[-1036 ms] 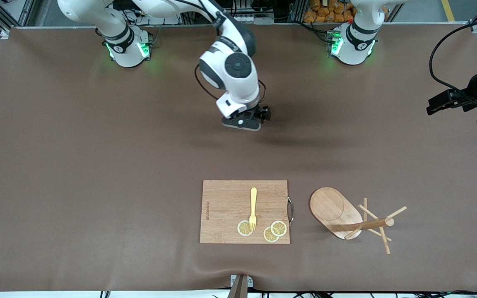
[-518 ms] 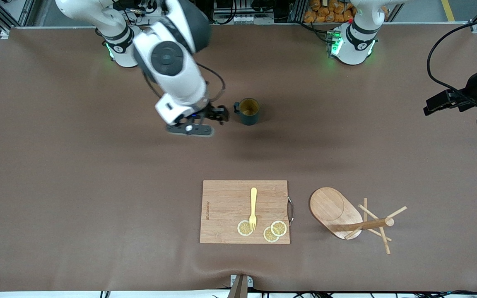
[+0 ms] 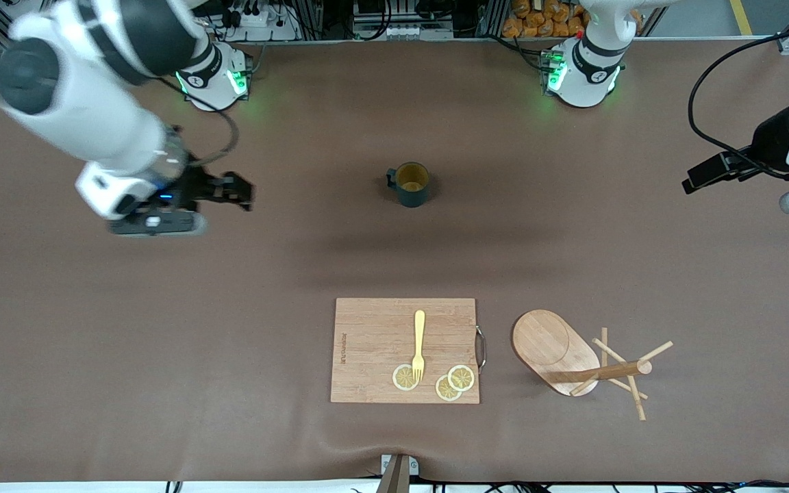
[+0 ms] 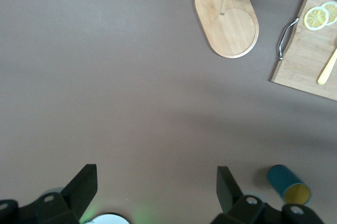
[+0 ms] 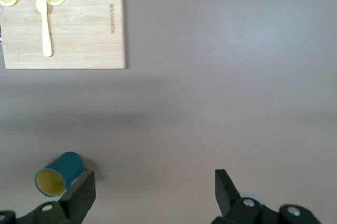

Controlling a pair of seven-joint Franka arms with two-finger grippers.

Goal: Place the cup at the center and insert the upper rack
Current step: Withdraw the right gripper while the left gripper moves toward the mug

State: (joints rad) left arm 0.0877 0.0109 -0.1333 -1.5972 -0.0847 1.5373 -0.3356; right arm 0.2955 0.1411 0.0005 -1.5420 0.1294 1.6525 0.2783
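R gripper (image 3: 230, 192) has swung off toward 9 o'clock, jaws wide, empty; small dark teal-green cup (image 3: 410, 183) stands centre – done. L gripper (image 4: 158, 192) waits at table's edge, wide open, empty. Light wooden mug-tree rack (image 3: 576, 359) stands upright at 5 o'clock, not yet inserted

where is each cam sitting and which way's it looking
Front view: high across the table, facing both bases; shows both arms, the cup, cutting board and upright upper rack.
Left wrist view: on the left arm's wrist, looking down; open left hand, rack, board, cup.
Right wrist view: on the right wrist, looking down; open right hand, cup, board.
All three share the cup and board.
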